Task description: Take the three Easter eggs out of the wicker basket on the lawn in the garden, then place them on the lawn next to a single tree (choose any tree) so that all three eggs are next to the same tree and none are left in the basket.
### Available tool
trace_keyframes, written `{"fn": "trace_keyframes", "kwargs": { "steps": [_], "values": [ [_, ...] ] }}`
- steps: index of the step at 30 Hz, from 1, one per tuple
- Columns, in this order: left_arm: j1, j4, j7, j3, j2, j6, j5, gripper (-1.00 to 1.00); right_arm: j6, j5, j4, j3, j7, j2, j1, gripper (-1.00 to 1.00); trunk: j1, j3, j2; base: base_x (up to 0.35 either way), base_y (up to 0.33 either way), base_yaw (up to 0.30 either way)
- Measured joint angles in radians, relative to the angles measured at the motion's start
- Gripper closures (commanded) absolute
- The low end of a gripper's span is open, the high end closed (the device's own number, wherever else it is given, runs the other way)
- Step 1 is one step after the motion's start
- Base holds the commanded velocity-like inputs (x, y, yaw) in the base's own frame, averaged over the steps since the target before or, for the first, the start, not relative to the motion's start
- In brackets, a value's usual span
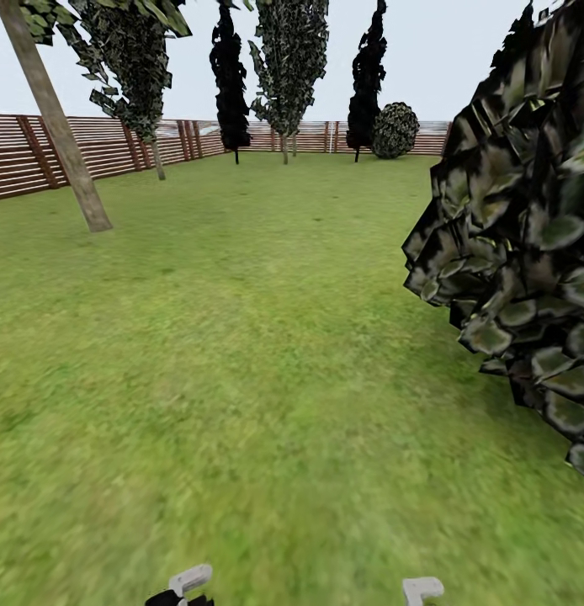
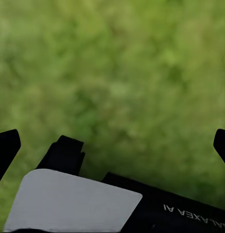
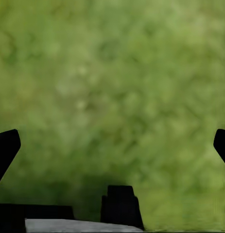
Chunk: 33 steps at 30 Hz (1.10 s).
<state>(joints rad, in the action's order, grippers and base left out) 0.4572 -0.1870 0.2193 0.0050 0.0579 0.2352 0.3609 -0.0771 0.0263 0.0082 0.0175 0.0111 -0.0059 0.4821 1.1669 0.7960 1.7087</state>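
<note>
Mottled green lawn (image 1: 241, 353) stretches ahead across the fenced garden. A tree with a thick, bare grey-brown trunk (image 1: 61, 135) leans at the far left, well away from me. The Easter eggs and the wicker basket are out of view. My left gripper (image 2: 114, 143) is open over bare grass, its dark fingertips (image 2: 6, 145) far apart with nothing between them. My right gripper (image 3: 114, 143) is likewise open over grass, with nothing between its fingertips (image 3: 6, 145). Pale parts of both arms (image 1: 189, 581) (image 1: 422, 589) peek in at the head view's lower edge.
A large dark leafy bush (image 1: 519, 244) crowds the right side close by. A brown slatted fence (image 1: 39, 156) bounds the lawn at the back and left. Two dark cypresses (image 1: 230, 76) (image 1: 368, 76), leafy thin trees (image 1: 292, 67) and a round bush (image 1: 395, 130) stand along it.
</note>
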Motion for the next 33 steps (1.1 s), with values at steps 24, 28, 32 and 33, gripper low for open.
{"fn": "trace_keyframes", "kwargs": {
  "steps": [24,28,32,33],
  "values": [
    [0.000,0.101,-0.052,0.000,-0.004,-0.095,0.024,-1.00,-0.003,0.112,0.007,0.001,0.000,0.000,-0.077,-1.00,-0.093,-0.075,-0.168,0.141,0.000,0.000],
    [0.000,0.101,-0.053,0.000,-0.004,-0.095,0.025,-1.00,-0.003,0.112,0.007,0.001,0.000,0.000,-0.077,-1.00,-0.108,-0.088,-0.196,0.319,0.000,0.000],
    [0.000,0.124,-0.052,0.000,-0.007,-0.096,0.025,-1.00,-0.003,0.112,0.008,0.001,0.000,0.000,-0.077,-1.00,-0.123,-0.100,-0.224,0.272,0.000,0.000],
    [0.000,0.129,-0.052,0.000,-0.009,-0.096,0.026,-1.00,-0.003,0.112,0.008,0.001,0.000,0.000,-0.077,-1.00,-0.127,-0.103,-0.231,0.115,0.000,0.000]
  ]
}}
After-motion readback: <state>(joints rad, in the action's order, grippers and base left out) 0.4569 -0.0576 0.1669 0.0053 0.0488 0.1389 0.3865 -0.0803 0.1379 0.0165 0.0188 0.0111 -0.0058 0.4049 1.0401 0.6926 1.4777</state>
